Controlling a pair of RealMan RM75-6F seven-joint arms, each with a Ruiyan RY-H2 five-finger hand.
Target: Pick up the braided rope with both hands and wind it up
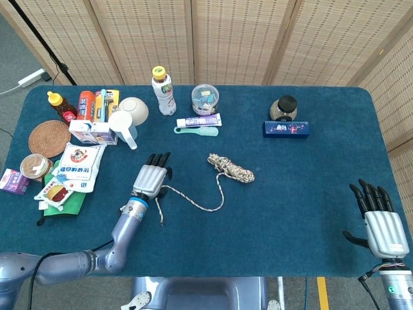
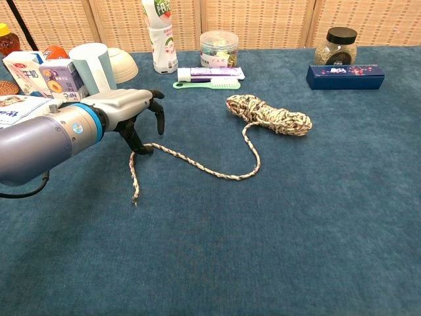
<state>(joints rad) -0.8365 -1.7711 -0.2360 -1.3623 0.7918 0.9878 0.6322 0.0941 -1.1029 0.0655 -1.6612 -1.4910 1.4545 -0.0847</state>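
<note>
Under the left hand [image 2: 125,108] fingertips [image 2: 160,118] lies the braided rope [image 2: 217,172] tail, not pinched (contact unclear); its strand runs rightward away to the coiled bundle. Right hand [image 1: 381,223], fingers spread, sits well apart, holding nothing.

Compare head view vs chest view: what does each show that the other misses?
Head view only: the right hand resting open near the table's right edge, far from the braided rope, plus the snack packets at far left.

Chest view only: the left hand's fingers curl down over the rope's loose tail; they do not actually pinch it.

Both: left hand, rope bundle, green-label bottle, blue box.
</note>
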